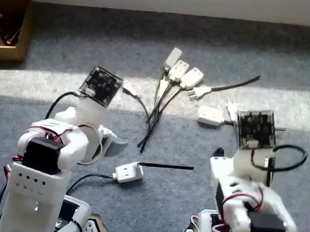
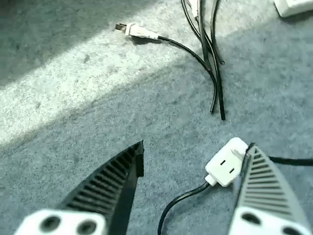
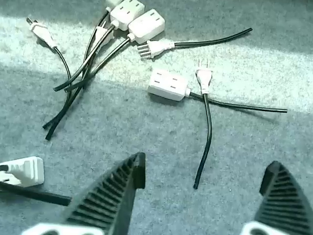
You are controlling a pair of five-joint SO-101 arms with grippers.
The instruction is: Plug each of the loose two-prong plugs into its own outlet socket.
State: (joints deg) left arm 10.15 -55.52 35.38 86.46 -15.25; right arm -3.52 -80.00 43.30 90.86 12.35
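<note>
White two-prong plugs (image 3: 203,78) and sockets (image 3: 168,84), black cords (image 3: 208,132), lie loose, clustered; one socket (image 1: 129,172) apart.

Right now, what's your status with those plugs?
Left gripper open, outlet socket beside one finger. Right gripper open, empty; two-prong plug loose beside second socket. Black cords bunched nearby.

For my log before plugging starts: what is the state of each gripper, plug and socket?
Left gripper, open.
Right gripper, open, empty.
Outlet socket by left gripper, plug in one pair of slots, other pair empty.
Outlet socket ahead of right gripper, slots empty.
Two-prong plug beside it, loose.
Two-prong plug ahead of left gripper, loose.
</note>
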